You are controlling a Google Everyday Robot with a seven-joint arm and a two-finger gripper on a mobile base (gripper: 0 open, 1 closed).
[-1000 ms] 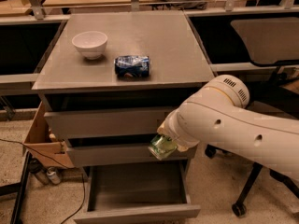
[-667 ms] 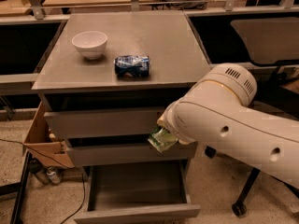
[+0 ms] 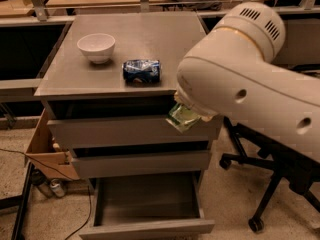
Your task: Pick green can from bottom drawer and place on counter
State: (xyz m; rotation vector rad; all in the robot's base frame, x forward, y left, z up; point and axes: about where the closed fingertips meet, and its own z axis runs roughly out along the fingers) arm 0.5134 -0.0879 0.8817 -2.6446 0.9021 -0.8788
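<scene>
The lift-out is done and the carry is in hand: the small dented shiny green metal can (image 3: 183, 118) hangs in mid-air before the top drawer front (image 3: 110, 131), just below the edge of the flat matte grey worktop (image 3: 150, 39), held by the hand (image 3: 190, 113), which is mostly hidden under the bulky white arm (image 3: 250, 89). Next, I judge, it must rise over that edge and set down on bare surface right of the crushed blue-and-white can (image 3: 142, 70). The wide shallow grey-brown bottom drawer (image 3: 145, 204) stands open with nothing visible on its dark floor; the round white ceramic bowl (image 3: 96, 47) looks empty.
</scene>
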